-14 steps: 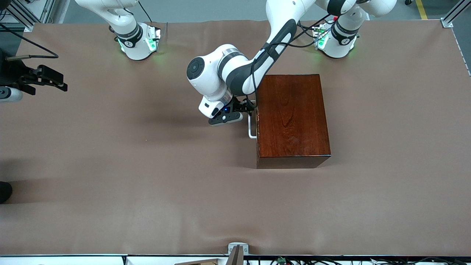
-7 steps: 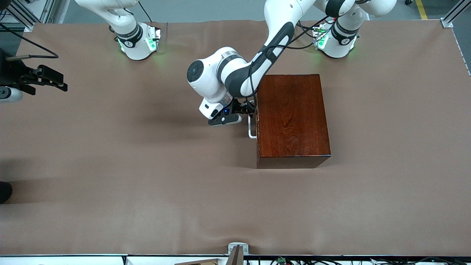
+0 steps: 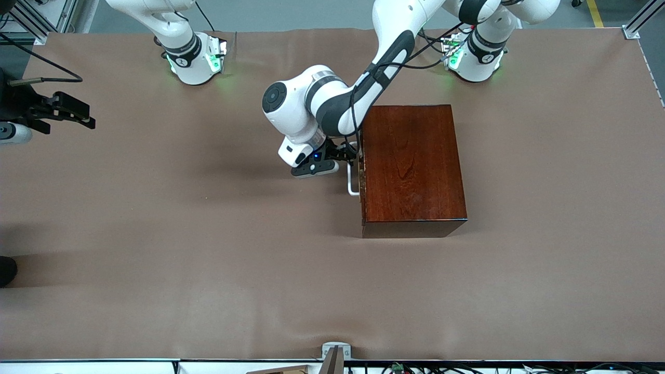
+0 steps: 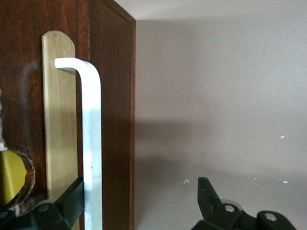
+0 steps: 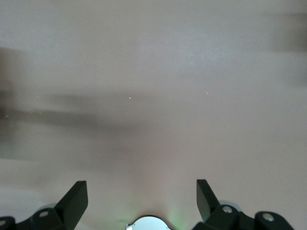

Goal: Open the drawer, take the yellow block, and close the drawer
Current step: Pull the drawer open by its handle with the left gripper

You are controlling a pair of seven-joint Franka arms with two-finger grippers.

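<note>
Left gripper [image 3: 347,154] sat at drawer [image 3: 359,176] front, fingers [image 4: 72,203] spread wide, white handle [image 4: 92,143] between them (contact unclear). Right gripper [image 5: 142,201] waited open over bare table [image 3: 156,218].

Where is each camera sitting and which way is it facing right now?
Front view: high across the table, facing both bases; both arms show, left claw at the handle of the drawer.
Left wrist view: on that wrist, facing the drawer front; open left claw shows.
Right wrist view: on that wrist, facing bare table; open right claw shows.
Shared: front and left wrist views both show the handle.
</note>
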